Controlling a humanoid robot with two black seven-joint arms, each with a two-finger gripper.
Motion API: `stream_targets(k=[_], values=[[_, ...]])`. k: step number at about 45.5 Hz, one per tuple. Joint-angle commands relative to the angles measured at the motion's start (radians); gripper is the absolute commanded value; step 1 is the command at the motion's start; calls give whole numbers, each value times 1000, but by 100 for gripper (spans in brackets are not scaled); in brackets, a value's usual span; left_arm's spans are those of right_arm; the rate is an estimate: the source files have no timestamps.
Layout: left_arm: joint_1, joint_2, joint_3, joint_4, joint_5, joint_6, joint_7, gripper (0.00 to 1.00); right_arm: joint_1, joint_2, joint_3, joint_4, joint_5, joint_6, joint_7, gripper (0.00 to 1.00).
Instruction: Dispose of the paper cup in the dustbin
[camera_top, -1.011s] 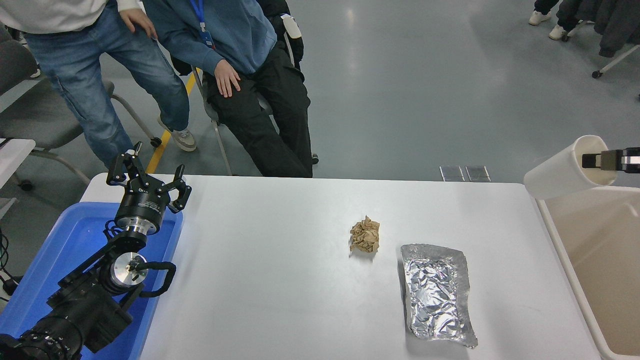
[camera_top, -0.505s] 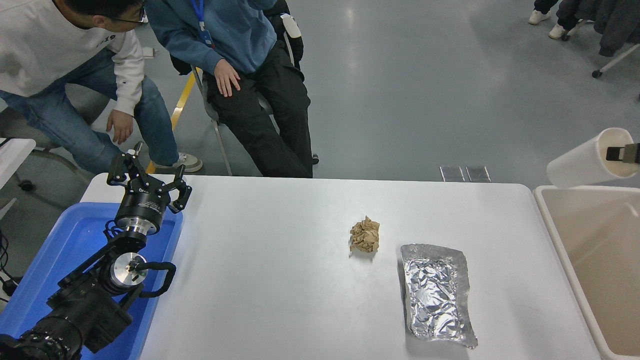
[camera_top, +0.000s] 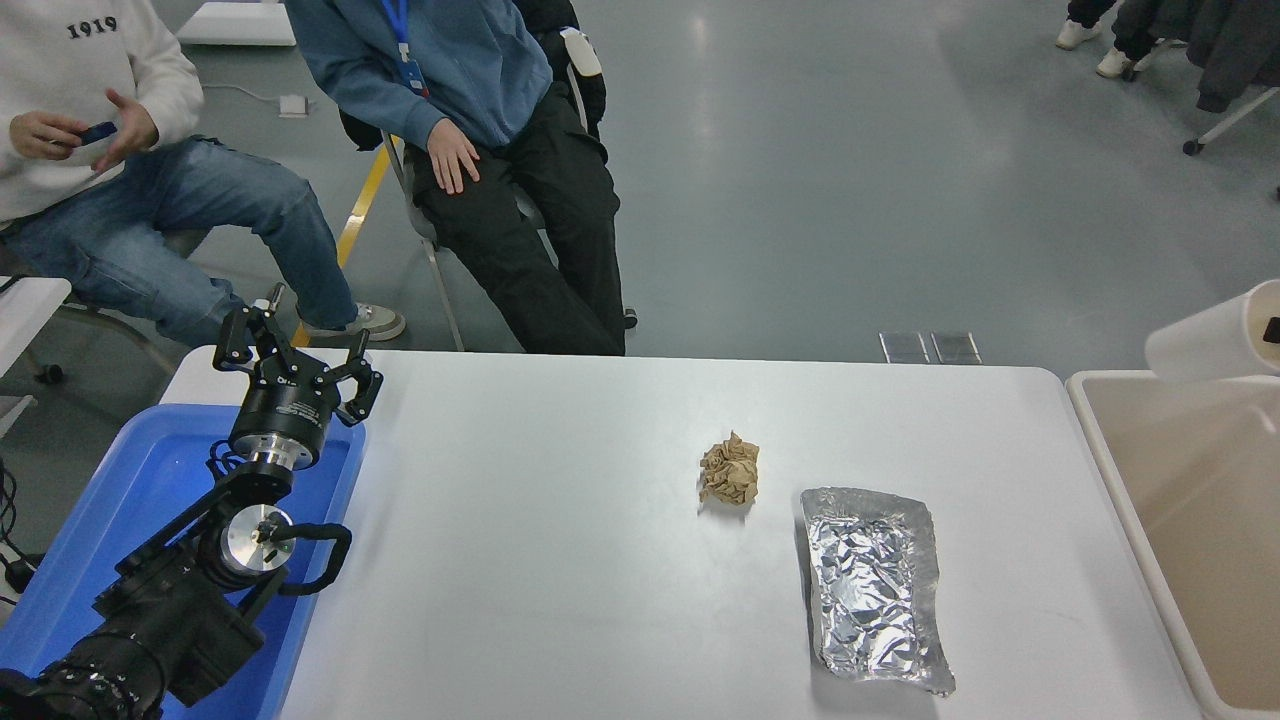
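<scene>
The paper cup (camera_top: 1210, 338) hangs tilted in the air at the right edge, its open mouth facing right, over the far left corner of the beige dustbin (camera_top: 1190, 470). Only a small black tip of my right gripper (camera_top: 1272, 330) shows, at the cup's rim; the rest of the gripper is out of the picture. It holds the cup by the rim. My left gripper (camera_top: 298, 352) is open and empty, parked at the lower left.
A crumpled brown paper ball (camera_top: 729, 471) and a silver foil tray (camera_top: 873, 588) lie on the white table (camera_top: 540, 520). A blue bin (camera_top: 150, 490) stands under the left arm. Two people sit at the far side.
The right gripper has carried the cup further right, over the dustbin, and has almost left the picture. The person at the far left has sat down. The left arm has not moved.
</scene>
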Motion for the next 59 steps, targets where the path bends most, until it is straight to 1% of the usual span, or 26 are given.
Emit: stream_targets(k=[1,12,29,43,49,54,59], values=[[0,0,0,0,0,0,0,100,-101,54,1,-134,121,-48,0,0],[0,0,0,0,0,0,0,100,-250,166,8,-280,265,-116,5,0],[0,0,1,0,0,0,0,100,-373,388,11,-595,397,-120,8,0],[0,0,0,0,0,0,0,100,-452,589,8,-921,498,-117,7,0],[0,0,0,0,0,0,0,100,-480,643,8,-980,541,-126,-4,0],[0,0,0,0,0,0,0,100,-500,689,10,-1021,588,-163,-18,0],[0,0,0,0,0,0,0,100,-520,708,8,-1027,648,-186,-36,0]])
